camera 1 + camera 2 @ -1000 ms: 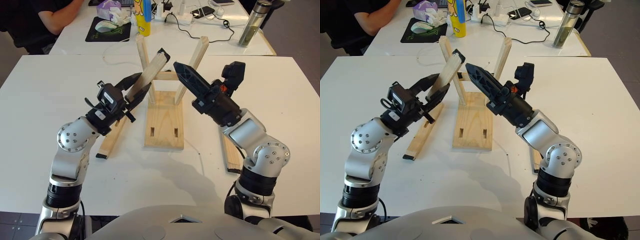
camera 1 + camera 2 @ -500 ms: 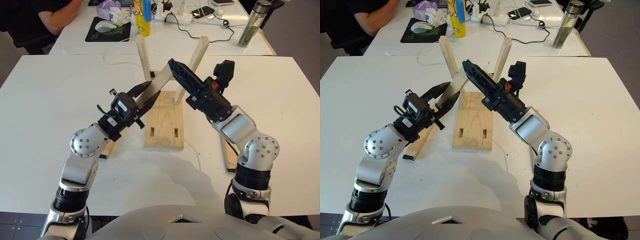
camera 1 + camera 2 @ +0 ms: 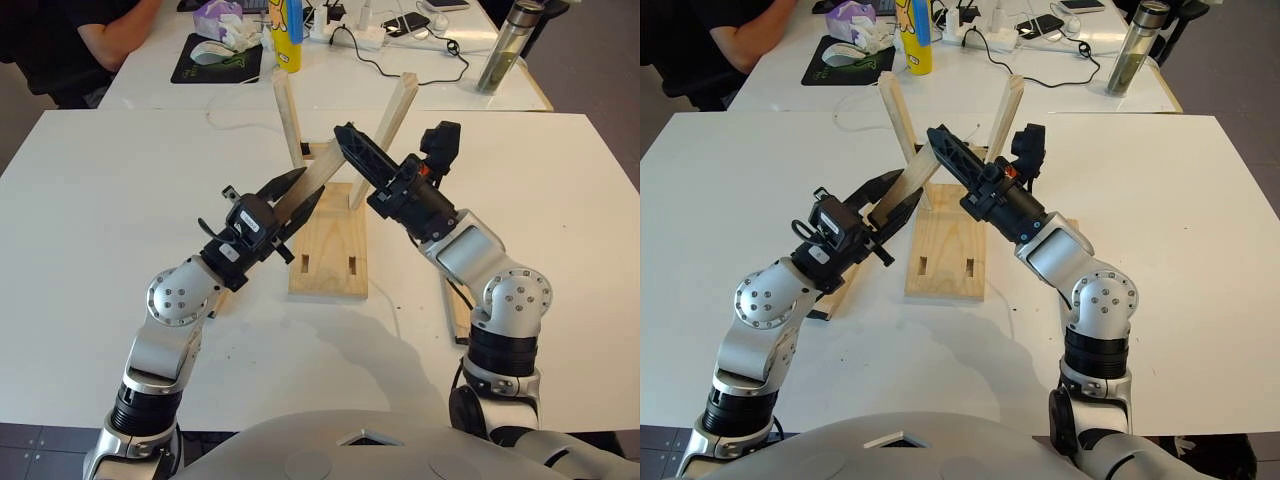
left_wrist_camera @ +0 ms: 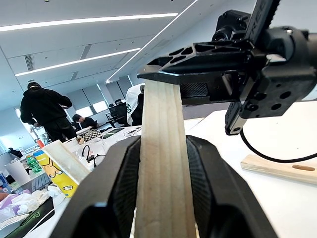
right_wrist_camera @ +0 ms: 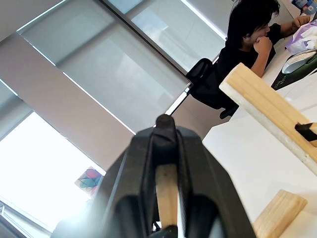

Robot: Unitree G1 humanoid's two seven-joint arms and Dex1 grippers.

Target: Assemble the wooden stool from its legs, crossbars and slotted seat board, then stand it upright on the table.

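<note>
Bearing seat board (image 3: 328,250), white table (image 3: 100,200), desk (image 3: 440,88) behind

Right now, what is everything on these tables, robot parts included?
seat board: one, pale wood, flat at table centre.
upright legs: two, pale wood, standing at the board's far end.
held stick: one, pale wood, raised over the board.
loose sticks: two, pale wood, flat, one by each arm.
bottles: two, yellow and dark, far table.
mouse mat: one, black, far table.
left gripper: one, black, shut on held stick.
right gripper: one, black, shut on its upper end.
</note>
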